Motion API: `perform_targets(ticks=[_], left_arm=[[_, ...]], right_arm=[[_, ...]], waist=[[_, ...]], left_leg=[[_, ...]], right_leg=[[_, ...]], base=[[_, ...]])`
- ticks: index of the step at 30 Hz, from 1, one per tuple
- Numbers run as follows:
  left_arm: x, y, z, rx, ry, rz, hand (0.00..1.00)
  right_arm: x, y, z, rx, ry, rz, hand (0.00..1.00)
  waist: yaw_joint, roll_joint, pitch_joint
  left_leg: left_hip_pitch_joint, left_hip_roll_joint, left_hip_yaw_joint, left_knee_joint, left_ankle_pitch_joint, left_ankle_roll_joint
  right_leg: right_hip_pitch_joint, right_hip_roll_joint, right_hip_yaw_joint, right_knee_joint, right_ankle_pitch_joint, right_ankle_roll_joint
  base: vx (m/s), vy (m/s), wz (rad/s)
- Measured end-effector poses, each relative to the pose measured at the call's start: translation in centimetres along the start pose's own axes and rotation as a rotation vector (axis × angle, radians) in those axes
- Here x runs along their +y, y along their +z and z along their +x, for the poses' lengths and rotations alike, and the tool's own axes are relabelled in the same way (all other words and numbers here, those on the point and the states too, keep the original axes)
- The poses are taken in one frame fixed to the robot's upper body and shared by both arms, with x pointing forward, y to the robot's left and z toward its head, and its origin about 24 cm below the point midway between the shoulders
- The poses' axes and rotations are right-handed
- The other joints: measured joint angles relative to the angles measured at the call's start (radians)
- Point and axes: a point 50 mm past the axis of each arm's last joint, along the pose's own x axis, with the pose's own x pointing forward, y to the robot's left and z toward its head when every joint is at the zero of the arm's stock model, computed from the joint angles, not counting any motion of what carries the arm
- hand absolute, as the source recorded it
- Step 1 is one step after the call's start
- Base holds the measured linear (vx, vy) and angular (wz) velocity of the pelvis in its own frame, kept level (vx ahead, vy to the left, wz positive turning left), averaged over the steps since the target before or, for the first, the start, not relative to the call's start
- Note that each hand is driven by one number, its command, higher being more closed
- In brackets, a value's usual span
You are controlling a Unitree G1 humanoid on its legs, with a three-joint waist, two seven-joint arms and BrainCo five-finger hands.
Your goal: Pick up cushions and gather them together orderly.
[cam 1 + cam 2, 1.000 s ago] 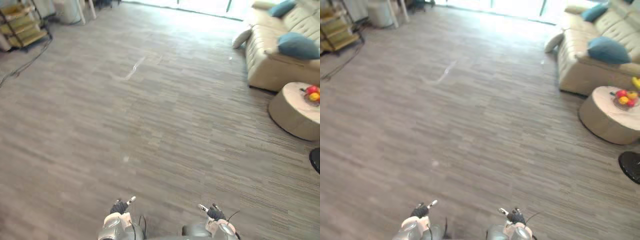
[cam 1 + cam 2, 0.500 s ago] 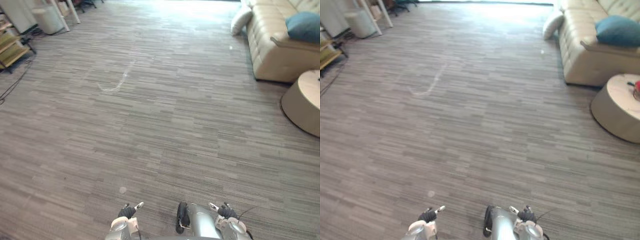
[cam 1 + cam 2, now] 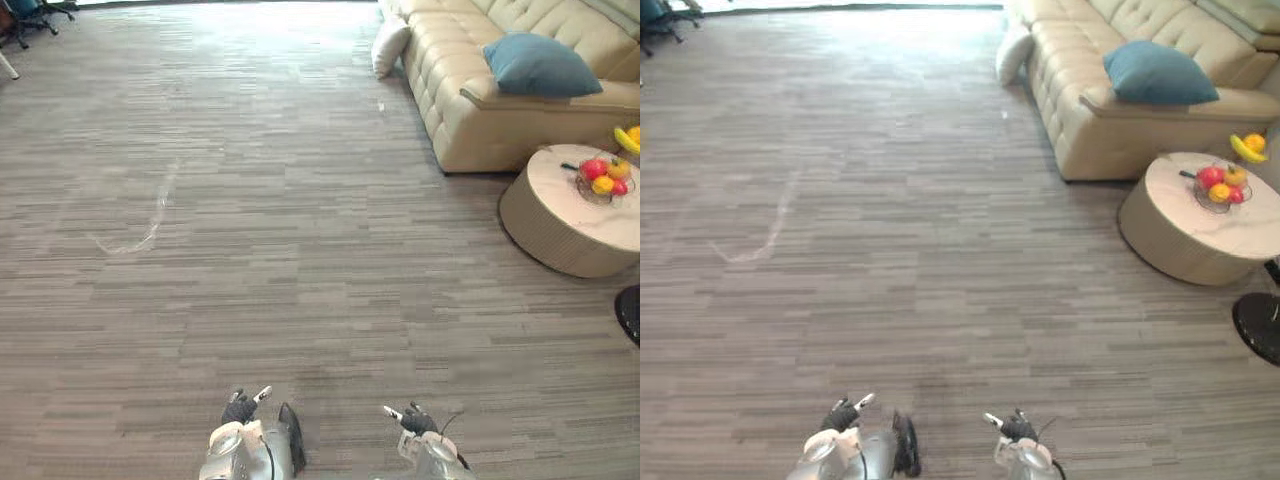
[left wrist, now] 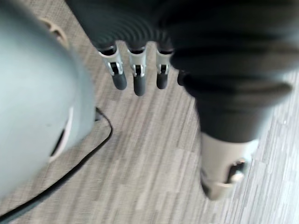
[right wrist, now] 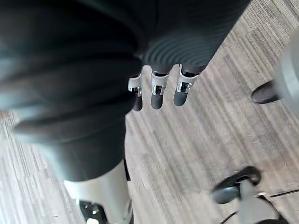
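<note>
The whole robot has moved and turned since before; a blue cushion (image 3: 540,65) is seen on the sofa (image 3: 470,120), a white cushion (image 3: 390,46) apparently against its front, with the left hand (image 3: 240,410) and right hand (image 3: 414,421) loosely spread, empty.

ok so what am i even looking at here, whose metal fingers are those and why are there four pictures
This is a two-legged robot with two arms. The two wide pictures come from cameras in its head, looking down at the grey striped floor. Its left hand and right hand show at the bottom edge. The two close pictures come from a camera on each wrist, looking along that hand towards the floor. Both hands are open and hold nothing. Ahead on the right stands a cream sofa with a blue cushion on it. A white cushion sits against the sofa's front, apparently on the floor. Near the sofa is a round table with a bowl of fruit.
</note>
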Motion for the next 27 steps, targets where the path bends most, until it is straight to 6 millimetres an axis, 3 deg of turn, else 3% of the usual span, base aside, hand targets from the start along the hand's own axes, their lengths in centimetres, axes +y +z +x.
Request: perform_targets(ticks=[1,2,4,6,8,10,11,12,13,14,17,18,19,20,22,25,26,27], left_arm=[[0.0,-0.1,0.0,0.008,0.002,0.003,0.0],[-0.1,-0.4,0.1,0.032,-0.002,0.008,0.0],[-0.6,-0.7,0.1,0.053,-0.014,0.013,0.0],[-0.5,-1.0,0.1,0.068,-0.011,0.014,0.0],[-0.7,-1.3,0.1,0.081,-0.016,0.016,0.0],[-1.0,-1.8,0.0,0.1,-0.023,0.02,0.0],[-0.9,-1.9,0.0,0.102,-0.021,0.021,0.0],[-1.3,-2.2,-0.1,0.11,-0.029,0.021,0.0],[-1.5,-2.5,-0.3,0.117,-0.036,0.017,0.0],[-1.7,-2.6,-0.3,0.12,-0.044,0.023,0.0],[-1.5,-2.3,-0.2,0.111,-0.039,0.026,0.0],[-1.2,-1.9,-0.1,0.095,-0.03,0.013,0.0],[-1.0,-1.3,0.0,0.073,-0.025,0.016,0.0],[-0.7,-0.5,0.1,0.038,-0.022,0.021,0.0],[-0.7,0.0,0.1,0.018,-0.023,0.018,0.0],[-0.9,0.4,0.1,-0.003,-0.025,0.005,0.0],[-1.0,0.6,0.1,-0.011,-0.027,-0.007,0.0],[-0.8,0.7,0.1,-0.017,-0.023,-0.013,0.0]], right_arm=[[0.1,0.2,0.0,-0.011,0.006,-0.001,0.0],[0.2,0.8,0.0,-0.04,0.011,0.0,0.0],[0.0,1.5,-0.1,-0.075,0.009,0.004,0.0],[-0.2,1.8,0.0,-0.089,0.007,0.009,0.0],[-0.9,2.1,0.0,-0.098,-0.009,0.018,0.0],[-1.8,2.2,0.0,-0.098,-0.033,0.02,0.0],[-2.1,2.0,0.0,-0.091,-0.04,0.015,0.0],[-3.0,1.5,-0.1,-0.074,-0.057,0.005,0.0],[-3.6,2.2,0.0,-0.093,-0.07,-0.011,0.0],[-3.6,2.6,0.0,-0.101,-0.068,-0.015,0.0],[-3.9,3.2,0.2,-0.11,-0.078,-0.024,0.0],[-3.4,3.4,0.3,-0.112,-0.072,-0.021,0.0],[-3.0,3.1,0.3,-0.1,-0.064,-0.022,0.0],[-2.1,2.5,0.3,-0.076,-0.043,-0.03,0.0],[-1.2,2.3,0.3,-0.067,-0.021,-0.034,0.0],[-0.5,2.0,0.3,-0.059,-0.005,-0.014,0.0],[-0.3,1.8,0.3,-0.053,-0.005,-0.01,0.0],[-0.4,1.5,0.2,-0.044,-0.005,-0.012,0.0]], waist=[[-0.005,0.004,0.007],[-0.015,0.005,0.006],[-0.025,0.02,0.01],[-0.031,0.013,0.015],[-0.052,0.014,0.016],[-0.068,0.017,0.017],[-0.07,0.016,0.016],[-0.08,0.03,0.015],[-0.079,0.071,0.006],[-0.08,0.088,0.011],[-0.076,0.131,0.034],[-0.07,0.134,0.043],[-0.063,0.114,0.058],[-0.054,0.081,0.057],[-0.048,0.067,0.044],[-0.025,0.065,0.044],[-0.011,0.063,0.041],[0.001,0.05,0.032]], left_leg=[[0.049,-0.012,0.0,-0.017,-0.022,-0.008],[0.114,-0.02,0.001,-0.047,-0.044,-0.01],[0.226,-0.017,0.003,-0.12,-0.082,-0.011],[0.307,-0.017,-0.002,-0.158,-0.106,-0.015],[0.373,-0.019,-0.03,-0.191,-0.137,-0.025],[0.445,-0.027,-0.064,-0.211,-0.188,-0.041],[0.474,-0.034,-0.086,-0.22,-0.196,-0.037],[0.506,-0.028,-0.129,-0.209,-0.196,-0.034],[0.49,0.004,-0.154,-0.149,-0.179,-0.065],[0.457,0.025,-0.183,-0.069,-0.166,-0.086],[0.184,0.109,-0.318,0.543,0.002,-0.26],[0.1,0.146,-0.303,0.714,0.002,-0.237],[0.044,0.163,-0.278,0.776,-0.021,-0.192],[-0.048,0.181,-0.215,0.77,-0.052,-0.137],[-0.149,0.193,-0.158,0.676,-0.072,-0.105],[-0.22,0.171,-0.084,0.285,-0.059,-0.097],[-0.231,0.148,-0.109,0.13,0.02,-0.113],[-0.231,0.133,-0.119,0.119,0.091,-0.122]], right_leg=[[-0.073,-0.01,-0.009,0.142,-0.005,-0.01],[-0.155,-0.017,-0.04,0.26,-0.055,-0.042],[-0.291,-0.03,-0.163,0.253,-0.129,-0.084],[-0.367,-0.042,-0.273,0.121,-0.167,-0.119],[-0.408,-0.036,-0.342,-0.07,-0.15,-0.129],[-0.431,-0.01,-0.336,-0.286,-0.066,-0.142],[-0.428,0.002,-0.314,-0.317,-0.048,-0.161],[-0.427,0.017,-0.281,-0.251,-0.016,-0.233],[-0.422,0.017,-0.306,-0.217,-0.065,-0.246],[-0.414,0.022,-0.311,-0.201,-0.095,-0.244],[-0.288,0.068,-0.339,-0.26,-0.176,-0.251],[-0.196,0.09,-0.341,-0.313,-0.194,-0.255],[-0.114,0.094,-0.342,-0.359,-0.206,-0.255],[-0.019,0.091,-0.341,-0.435,-0.222,-0.253],[0.05,0.09,-0.336,-0.504,-0.229,-0.235],[0.156,0.072,-0.303,-0.583,-0.243,-0.179],[0.197,0.058,-0.277,-0.607,-0.269,-0.148],[0.21,0.041,-0.249,-0.616,-0.282,-0.132]], base=[[0.52,0.214,-0.18],[0.46,0.164,-0.09],[0.49,0.149,-0.02],[0.44,0.046,0.15],[0.5,-0.028,0.48],[0.62,-0.098,0.63],[0.73,-0.142,0.59],[0.75,-0.159,0.44],[0.87,-0.23,0.34],[0.82,-0.257,0.18],[0.56,-0.163,0.14],[0.62,-0.095,0.01],[0.79,-0.115,0.02],[0.62,-0.091,0.02],[0.47,-0.034,-0.11],[0.57,0.111,-0.37],[0.62,0.23,-0.59],[0.78,0.301,-0.78]])
